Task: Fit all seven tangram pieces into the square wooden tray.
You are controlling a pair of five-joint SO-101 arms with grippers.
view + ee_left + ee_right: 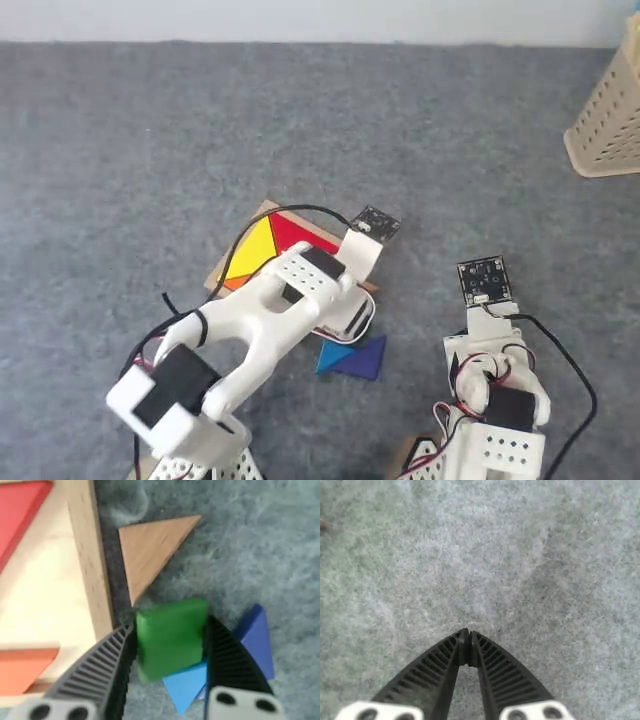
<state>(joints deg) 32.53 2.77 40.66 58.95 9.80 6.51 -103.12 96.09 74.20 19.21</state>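
Note:
My left gripper [169, 625] is shut on a green square piece [171, 639], just outside the wooden tray's wall [85, 555]. A plain wooden triangle [150, 550] lies on the carpet beyond it. A light blue triangle [184, 686] and a dark blue piece [258, 636] lie under and beside the green square. In the tray are a red triangle [20, 515] and an orange piece [25, 667]. From above, the left arm [290, 300] covers part of the tray [222, 268], where a yellow triangle [250, 255] shows. My right gripper [468, 632] is shut over bare carpet.
Grey carpet covers the whole table. A beige perforated basket [610, 110] stands at the far right edge. The right arm [495, 395] stands near the front right, apart from the blue pieces [352, 357].

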